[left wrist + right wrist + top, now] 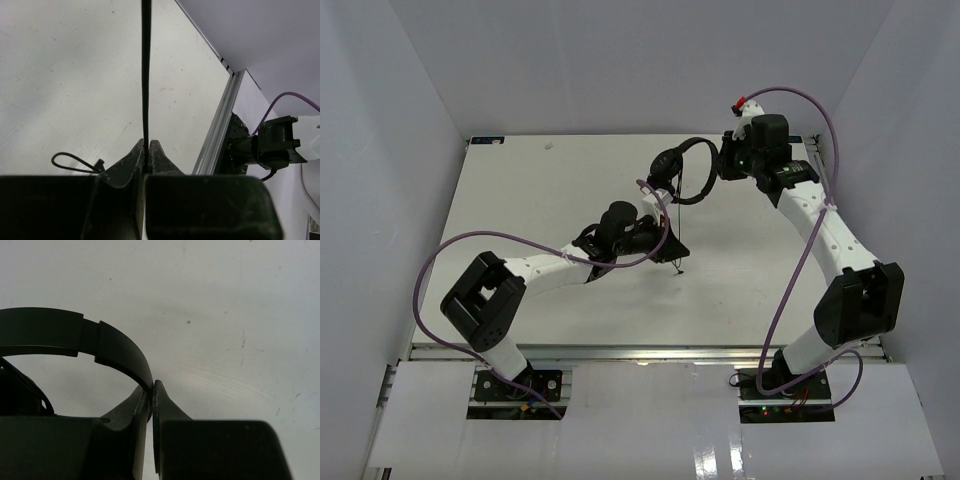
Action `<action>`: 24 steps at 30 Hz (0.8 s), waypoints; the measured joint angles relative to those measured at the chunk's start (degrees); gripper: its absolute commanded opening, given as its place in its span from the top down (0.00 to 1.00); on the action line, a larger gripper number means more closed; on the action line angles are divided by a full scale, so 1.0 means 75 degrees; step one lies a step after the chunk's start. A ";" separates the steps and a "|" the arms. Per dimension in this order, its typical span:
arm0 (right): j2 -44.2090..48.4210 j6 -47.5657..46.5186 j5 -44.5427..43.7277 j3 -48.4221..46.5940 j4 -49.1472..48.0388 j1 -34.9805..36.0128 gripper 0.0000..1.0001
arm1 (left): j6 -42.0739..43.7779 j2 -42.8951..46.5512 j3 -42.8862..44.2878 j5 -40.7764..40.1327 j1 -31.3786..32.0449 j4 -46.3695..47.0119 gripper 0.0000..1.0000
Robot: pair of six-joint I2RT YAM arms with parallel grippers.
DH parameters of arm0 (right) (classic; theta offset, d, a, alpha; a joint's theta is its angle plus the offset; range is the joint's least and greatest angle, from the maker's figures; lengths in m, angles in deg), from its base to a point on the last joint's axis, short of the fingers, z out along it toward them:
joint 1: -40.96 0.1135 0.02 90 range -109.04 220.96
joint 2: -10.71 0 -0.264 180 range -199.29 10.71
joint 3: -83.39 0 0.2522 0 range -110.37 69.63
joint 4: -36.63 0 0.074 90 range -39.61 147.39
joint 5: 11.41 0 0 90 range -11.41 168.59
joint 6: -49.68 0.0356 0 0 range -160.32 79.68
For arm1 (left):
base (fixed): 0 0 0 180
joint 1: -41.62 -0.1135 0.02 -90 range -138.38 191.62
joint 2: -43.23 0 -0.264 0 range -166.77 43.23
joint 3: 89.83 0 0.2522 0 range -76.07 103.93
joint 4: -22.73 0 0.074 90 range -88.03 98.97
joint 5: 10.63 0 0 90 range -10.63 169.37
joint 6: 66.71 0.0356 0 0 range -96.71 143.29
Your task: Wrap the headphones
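Where the two arms are bolted at the near edge, the white table (540, 200) starts just beyond their bases, and the left arm reaches across it toward the middle. The left gripper (146, 148) is pinched tight on the thin black cord (145, 75), its two fingertips meeting on the strand with no gap showing. In the left wrist view the cord rises straight and taut from those tips to the top of the frame. Just beside the gripper, a slack stretch of the same cord curls into a small loop (70, 161). From above, the cord climbs from the left gripper toward the far side, where it meets the headphones (666, 165) right of centre, past the middle of the table. One round earcup (663, 170) faces the left arm, and the thin headband (117, 350) arcs away from it toward the right. Farthest off, the right arm bends in from the right side, and the right gripper (151, 395) is clamped on the headband, its tips closed over the band's edge. The band stands clear of the table there; whether the earcup touches the surface cannot be told.
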 measured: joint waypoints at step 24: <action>0.0704 0.0558 0.3154 0.0397 0.0089 -0.0629 0.92 | 0.1425 0.0561 -0.0792 -0.1506 0.0104 0.0734 0.88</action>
